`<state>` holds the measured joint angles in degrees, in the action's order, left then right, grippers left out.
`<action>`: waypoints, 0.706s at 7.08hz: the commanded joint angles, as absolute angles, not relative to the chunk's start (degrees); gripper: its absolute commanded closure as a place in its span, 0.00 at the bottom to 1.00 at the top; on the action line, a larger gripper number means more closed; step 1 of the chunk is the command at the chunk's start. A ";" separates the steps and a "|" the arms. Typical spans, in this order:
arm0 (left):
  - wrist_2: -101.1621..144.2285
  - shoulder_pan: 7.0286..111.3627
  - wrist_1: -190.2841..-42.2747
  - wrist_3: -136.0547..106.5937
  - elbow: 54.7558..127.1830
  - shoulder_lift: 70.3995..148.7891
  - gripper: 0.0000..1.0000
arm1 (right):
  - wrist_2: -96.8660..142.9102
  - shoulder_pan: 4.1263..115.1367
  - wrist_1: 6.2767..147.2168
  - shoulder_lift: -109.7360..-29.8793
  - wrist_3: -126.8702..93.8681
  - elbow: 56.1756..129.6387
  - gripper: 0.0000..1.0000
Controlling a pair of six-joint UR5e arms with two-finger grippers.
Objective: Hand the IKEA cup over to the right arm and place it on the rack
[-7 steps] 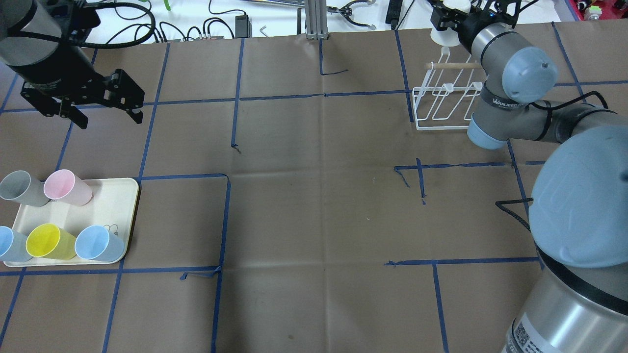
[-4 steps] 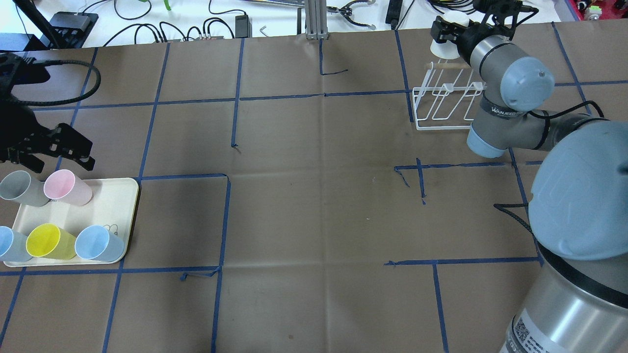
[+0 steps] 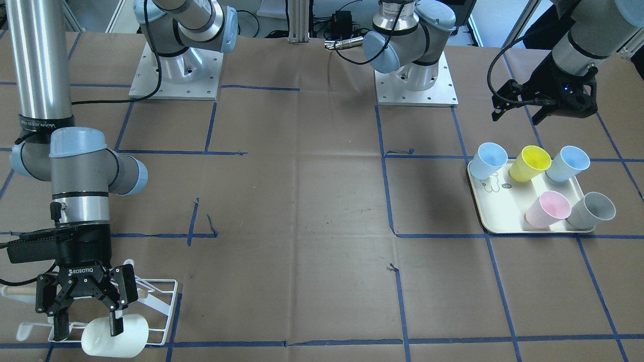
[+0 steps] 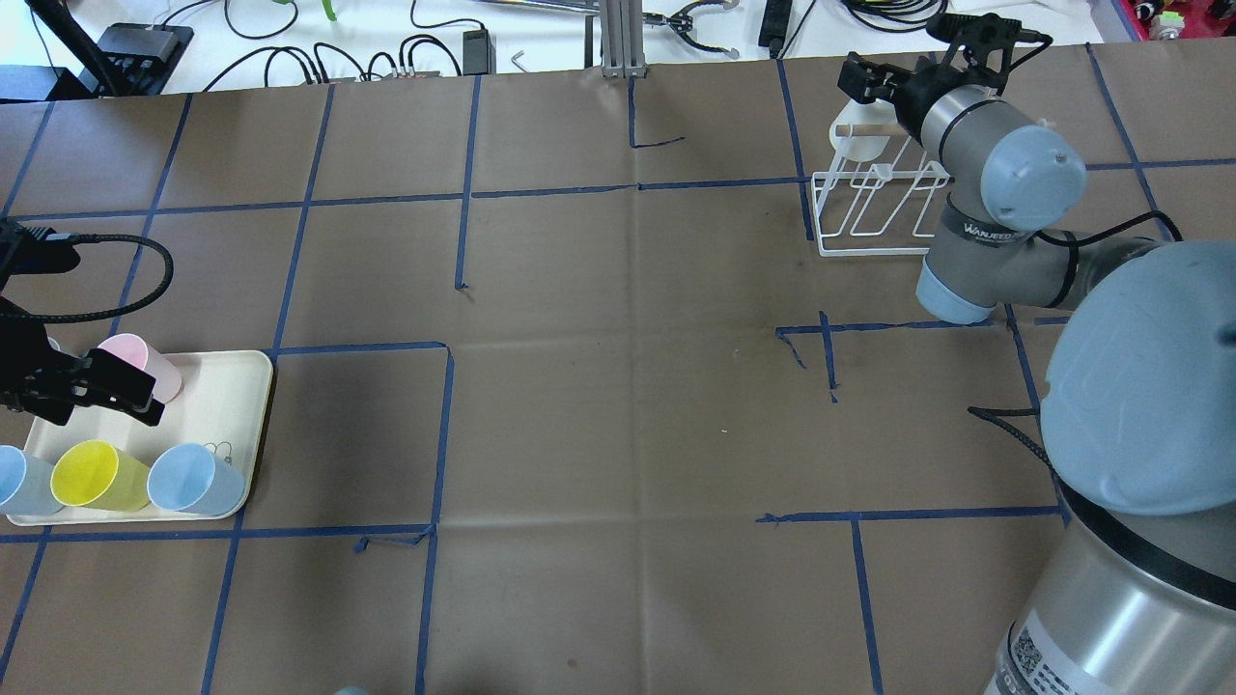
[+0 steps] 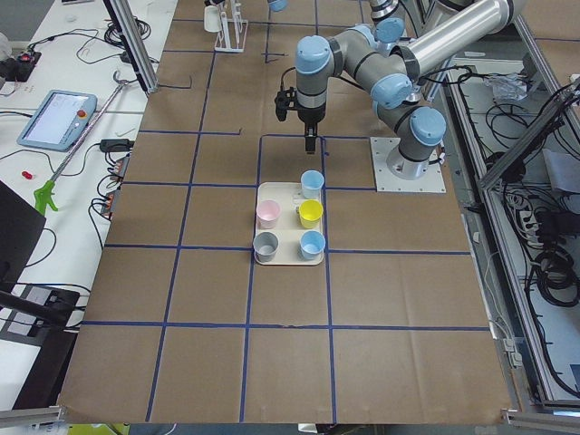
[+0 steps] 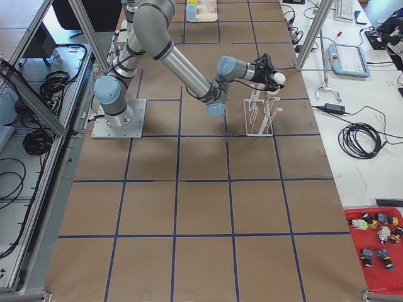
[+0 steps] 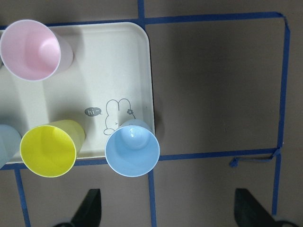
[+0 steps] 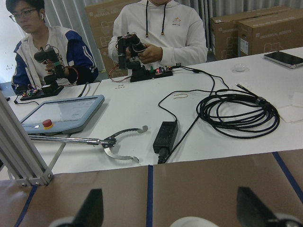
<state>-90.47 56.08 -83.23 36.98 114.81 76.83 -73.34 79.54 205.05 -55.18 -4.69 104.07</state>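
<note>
A white cup (image 3: 121, 338) lies tilted on the near end of the white wire rack (image 3: 162, 307), by the wooden dowel (image 4: 888, 128). In the overhead view the cup (image 4: 856, 138) hangs at the rack's (image 4: 869, 220) far left corner. My right gripper (image 3: 88, 326) hovers over it, open, with one finger (image 3: 116, 322) in front of the cup; whether it touches is unclear. The right wrist view shows only the cup's rim (image 8: 194, 221) at the bottom edge. My left gripper (image 7: 170, 210) is open and holds nothing, above a light-blue cup (image 7: 132, 152) on the cream tray (image 7: 135, 61).
The tray (image 4: 220, 386) at the table's left holds a pink cup (image 4: 135, 355), a yellow cup (image 4: 89, 475), two blue cups and a grey cup (image 3: 593, 210). Beyond the table's far edge are cables, a pendant and two seated people (image 8: 161, 28).
The white cup went down from the right gripper's hold onto the rack, and the gripper now stands above it, open. My left arm swung back toward the robot, over the tray.
</note>
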 commanded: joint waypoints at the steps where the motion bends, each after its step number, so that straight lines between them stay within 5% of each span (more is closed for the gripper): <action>1: -90.44 55.55 -78.96 37.18 118.63 76.98 0.01 | -73.30 79.63 204.87 -55.63 -4.75 103.98 0.00; 5: -90.44 55.28 -64.72 37.09 129.96 77.96 0.01 | -73.21 81.29 198.66 -67.38 -5.10 104.59 0.00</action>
<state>-90.44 55.36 -68.30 37.12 126.40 77.81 -73.22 80.50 201.67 -63.08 -5.08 104.34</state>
